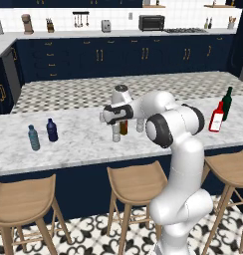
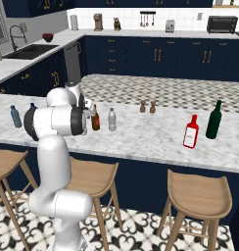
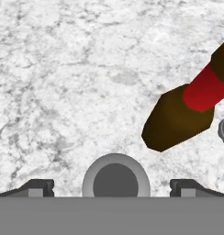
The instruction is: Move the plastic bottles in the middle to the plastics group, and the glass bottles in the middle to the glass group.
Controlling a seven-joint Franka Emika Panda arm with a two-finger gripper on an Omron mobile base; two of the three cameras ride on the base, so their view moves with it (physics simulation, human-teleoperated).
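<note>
While its gripper [image 3: 115,188] hangs open at bottom centre, a clear plastic bottle [image 3: 115,176] stands between the fingertips; light and slippery, it likely wants a mid-body hold. The amber glass bottle [image 3: 178,117] lies right.

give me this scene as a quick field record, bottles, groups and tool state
surface: marble counter
tool: open, above a clear bottle, holding nothing
middle bottles: that clear bottle, the amber bottle, a second clear bottle
amber bottle, hand view: brown body, red neck
plastics group: teal bottle, navy bottle
glass group: red bottle, green bottle
sorting: none of the middle bottles moved yet
</note>
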